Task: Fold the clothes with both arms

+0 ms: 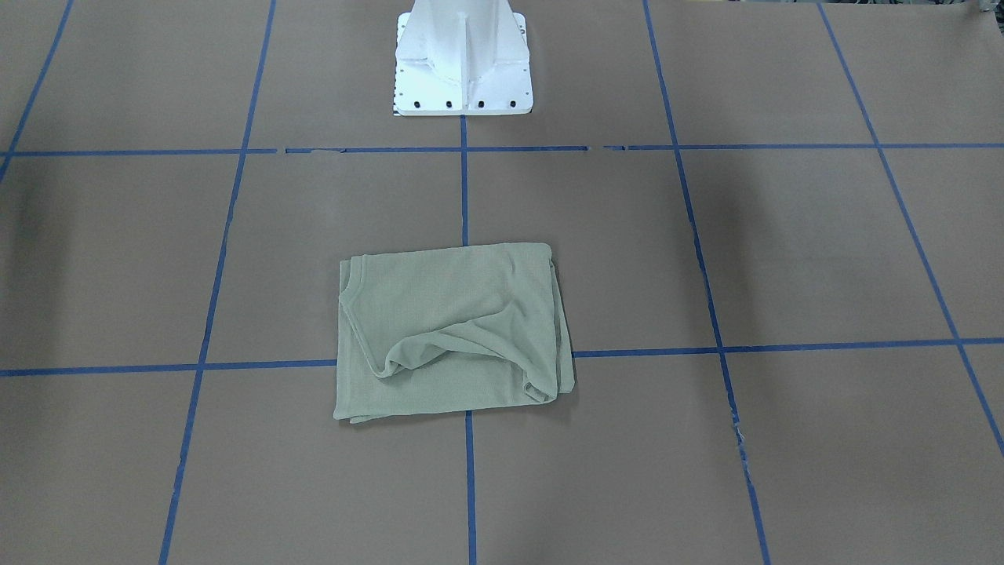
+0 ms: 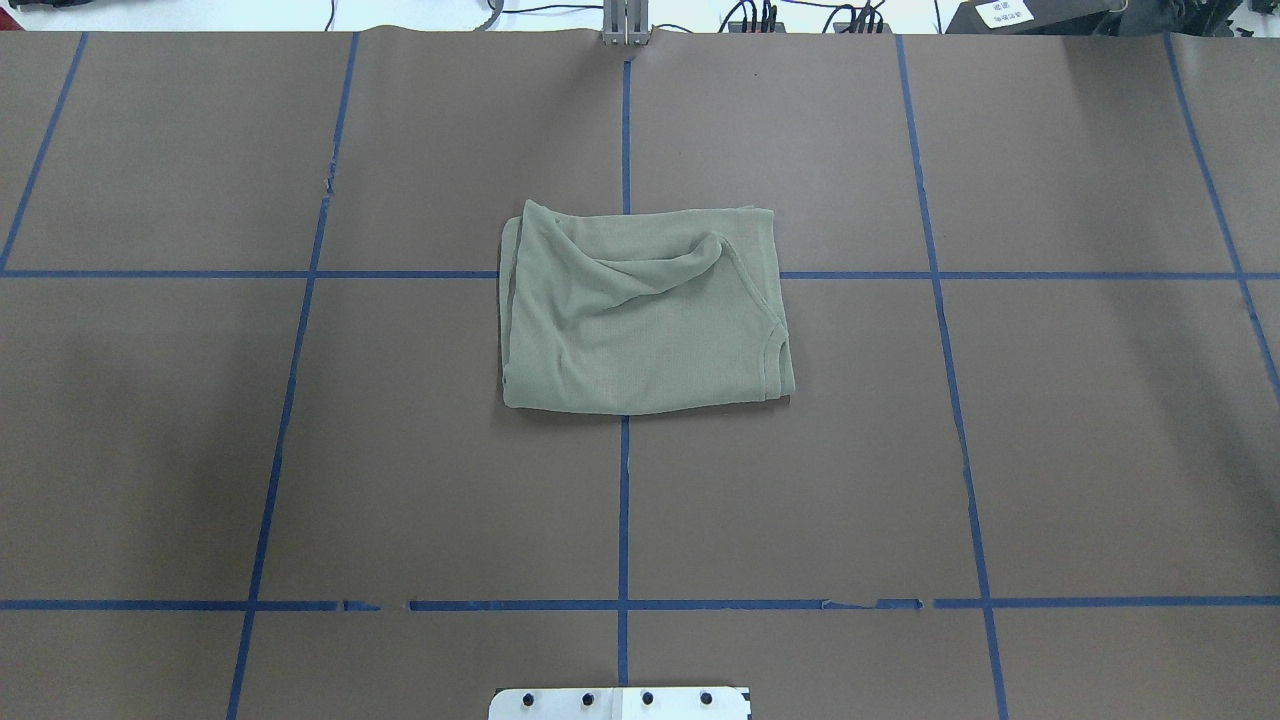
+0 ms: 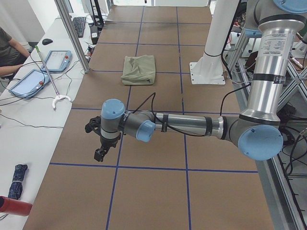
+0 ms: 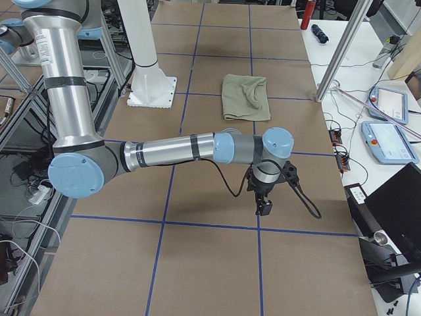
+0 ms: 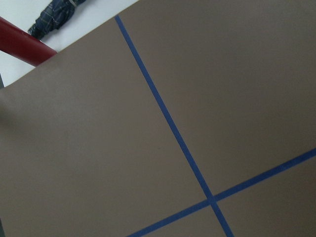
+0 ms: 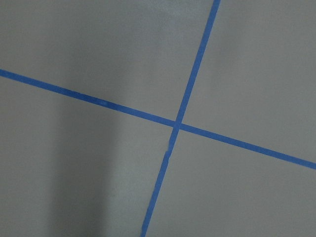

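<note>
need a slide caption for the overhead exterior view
Folded sage-green knit shirt lying on the brown paper-covered table, covering a crossing of the blue tape grid lines.

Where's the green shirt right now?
In the overhead view the shirt lies folded centrally, straddling the middle tape line, ahead of the pedestal base.

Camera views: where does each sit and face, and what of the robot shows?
Front-facing: across the table, facing white pedestal; no arms.
Overhead: from behind, looking forward; pedestal edge only.
Exterior left: table end; near left arm, left gripper.
Exterior right: opposite end; near right arm, right gripper.
Left wrist: down at blue tape; no fingers.
Right wrist: likewise.
Shared: all exterior views show the shirt.
</note>
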